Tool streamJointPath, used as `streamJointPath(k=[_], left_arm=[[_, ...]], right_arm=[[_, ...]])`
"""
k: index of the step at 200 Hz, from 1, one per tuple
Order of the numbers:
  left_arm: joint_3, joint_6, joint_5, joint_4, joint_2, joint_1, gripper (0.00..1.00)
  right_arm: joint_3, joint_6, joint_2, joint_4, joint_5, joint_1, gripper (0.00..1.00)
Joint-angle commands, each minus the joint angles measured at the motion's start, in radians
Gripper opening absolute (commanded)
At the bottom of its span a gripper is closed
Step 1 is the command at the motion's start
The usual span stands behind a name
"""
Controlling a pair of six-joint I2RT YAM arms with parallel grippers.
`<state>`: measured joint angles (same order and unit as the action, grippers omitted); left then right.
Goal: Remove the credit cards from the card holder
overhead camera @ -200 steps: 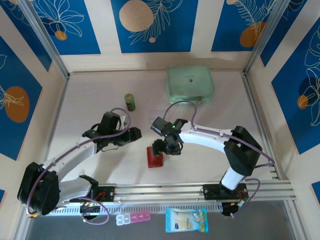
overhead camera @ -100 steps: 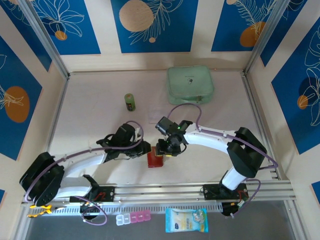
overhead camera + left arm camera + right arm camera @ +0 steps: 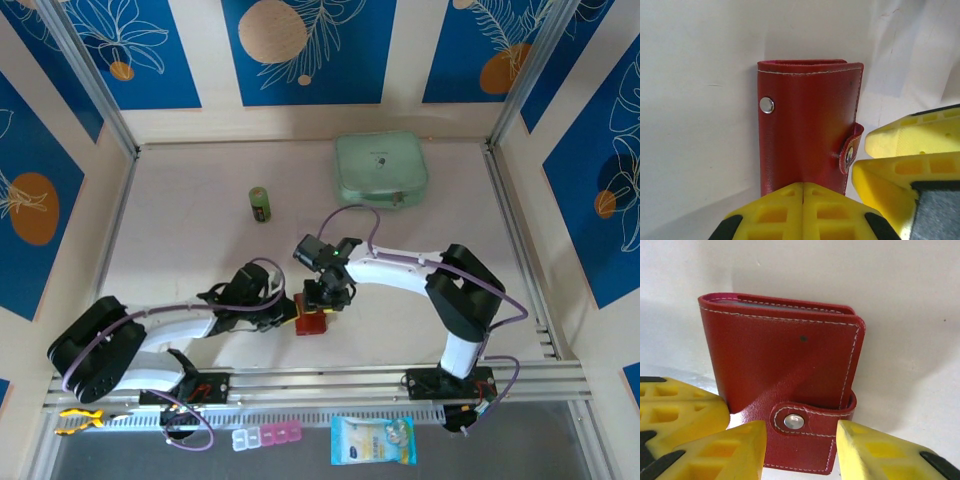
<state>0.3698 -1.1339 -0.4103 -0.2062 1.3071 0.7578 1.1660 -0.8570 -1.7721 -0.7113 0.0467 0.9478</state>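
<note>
The red card holder (image 3: pixel 312 322) sits closed near the table's front, between both grippers. In the left wrist view the card holder (image 3: pixel 807 120) shows a steel stud and its tab (image 3: pixel 850 150) at the right edge. My left gripper (image 3: pixel 803 186) is shut, its yellow tips meeting over the holder's near end. In the right wrist view the snap tab (image 3: pixel 815 420) is fastened across the card holder (image 3: pixel 785 355). My right gripper (image 3: pixel 800 434) stands open, one finger on each side of the tab. The credit cards are hidden inside.
A mint green zip case (image 3: pixel 380 168) lies at the back, and a small green bottle (image 3: pixel 260 204) stands left of it. A pill box (image 3: pixel 267 437) and a blue packet (image 3: pixel 372 440) lie in front of the base rail (image 3: pixel 400 378).
My left arm swung right up to the card holder and its gripper shut. The right gripper narrowed and shifted a little left over the holder.
</note>
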Motion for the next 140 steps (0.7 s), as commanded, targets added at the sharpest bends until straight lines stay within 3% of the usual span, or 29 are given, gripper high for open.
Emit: streamJointPath(k=[1, 35, 97, 140], left_arm=[[-0.035, -0.028, 0.002, -0.057, 0.021, 0.009, 0.00], [-0.089, -0.080, -0.013, -0.185, 0.052, 0.009, 0.00], [-0.106, -0.093, -0.019, -0.226, 0.080, 0.009, 0.00], [-0.103, -0.084, -0.013, -0.197, 0.080, 0.009, 0.00]], right_arm=[[0.045, 0.018, -0.029, -0.072, 0.040, 0.016, 0.42], [0.059, 0.024, -0.068, -0.087, 0.056, 0.022, 0.42], [0.119, 0.040, -0.142, -0.135, 0.083, 0.051, 0.48], [0.124, 0.045, -0.171, -0.129, 0.078, 0.061, 0.40]])
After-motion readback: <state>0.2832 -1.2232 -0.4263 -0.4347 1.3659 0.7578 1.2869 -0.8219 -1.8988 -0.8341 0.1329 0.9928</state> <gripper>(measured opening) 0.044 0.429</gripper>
